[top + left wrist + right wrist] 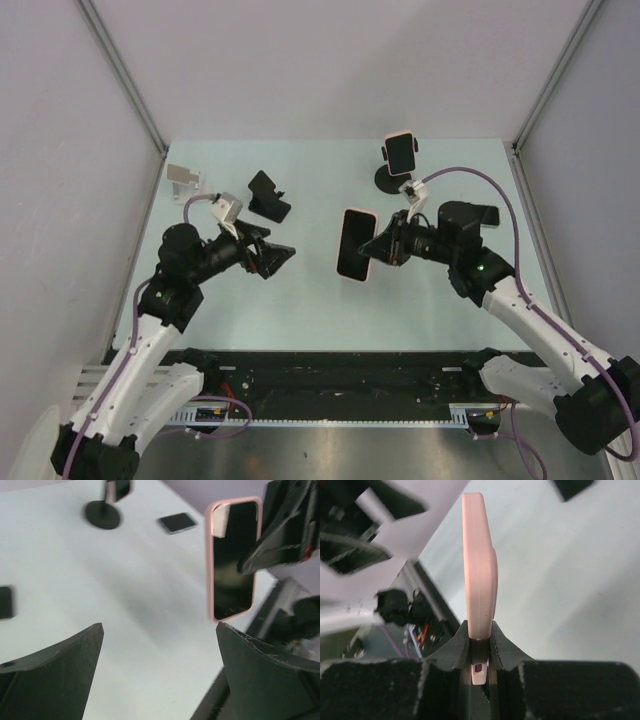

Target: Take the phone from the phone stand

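My right gripper is shut on a pink-cased phone with a dark screen and holds it upright on its edge above the middle of the table. In the right wrist view the phone is edge-on, its lower end clamped between the fingers of that gripper. The left wrist view shows the same phone in the air, with the right gripper behind it. My left gripper is open and empty, left of the phone, its jaws spread wide. A black phone stand stands empty behind it.
A second pink phone sits in a round-based black holder at the back right, also in the left wrist view. A small white stand is at the back left. A dark flat square lies on the table.
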`<action>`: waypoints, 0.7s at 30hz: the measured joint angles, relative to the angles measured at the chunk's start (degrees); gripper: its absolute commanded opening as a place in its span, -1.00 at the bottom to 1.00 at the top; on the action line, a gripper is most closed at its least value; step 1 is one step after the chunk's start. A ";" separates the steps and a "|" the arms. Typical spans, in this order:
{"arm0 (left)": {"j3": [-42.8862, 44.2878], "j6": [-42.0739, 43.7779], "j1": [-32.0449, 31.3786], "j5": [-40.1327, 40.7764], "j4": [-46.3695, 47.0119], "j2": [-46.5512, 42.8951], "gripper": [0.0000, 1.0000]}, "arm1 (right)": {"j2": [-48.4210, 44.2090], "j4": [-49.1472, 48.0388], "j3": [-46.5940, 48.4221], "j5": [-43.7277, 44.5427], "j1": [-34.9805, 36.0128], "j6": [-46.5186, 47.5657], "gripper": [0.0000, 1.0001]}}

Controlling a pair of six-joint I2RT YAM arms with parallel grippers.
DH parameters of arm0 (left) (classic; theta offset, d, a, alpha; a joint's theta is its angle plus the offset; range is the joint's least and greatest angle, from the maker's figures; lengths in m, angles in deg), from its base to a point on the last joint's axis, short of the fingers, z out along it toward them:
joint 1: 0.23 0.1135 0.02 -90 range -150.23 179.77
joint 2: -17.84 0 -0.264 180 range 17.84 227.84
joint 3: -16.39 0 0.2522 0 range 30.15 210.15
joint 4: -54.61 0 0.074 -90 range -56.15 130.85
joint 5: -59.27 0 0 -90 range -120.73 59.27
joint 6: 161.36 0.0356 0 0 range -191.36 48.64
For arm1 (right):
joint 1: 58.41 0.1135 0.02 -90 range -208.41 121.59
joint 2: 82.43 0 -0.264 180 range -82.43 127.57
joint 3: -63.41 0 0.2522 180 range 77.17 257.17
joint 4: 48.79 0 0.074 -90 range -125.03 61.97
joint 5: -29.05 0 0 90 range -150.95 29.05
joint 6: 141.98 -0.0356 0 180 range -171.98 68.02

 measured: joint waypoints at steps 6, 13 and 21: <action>-2.49 5.77 -2.38 20.31 -10.19 -11.21 1.00 | -0.55 -0.87 -4.44 5.81 -14.01 -10.43 -1.00; -5.62 8.28 -4.39 35.76 -14.99 -18.78 1.00 | -3.06 -1.88 -13.05 13.73 -24.55 -21.57 -1.00; -5.88 9.77 -8.41 41.66 -15.87 -19.50 1.00 | -5.22 -4.52 -17.14 18.86 -37.13 -28.52 -1.00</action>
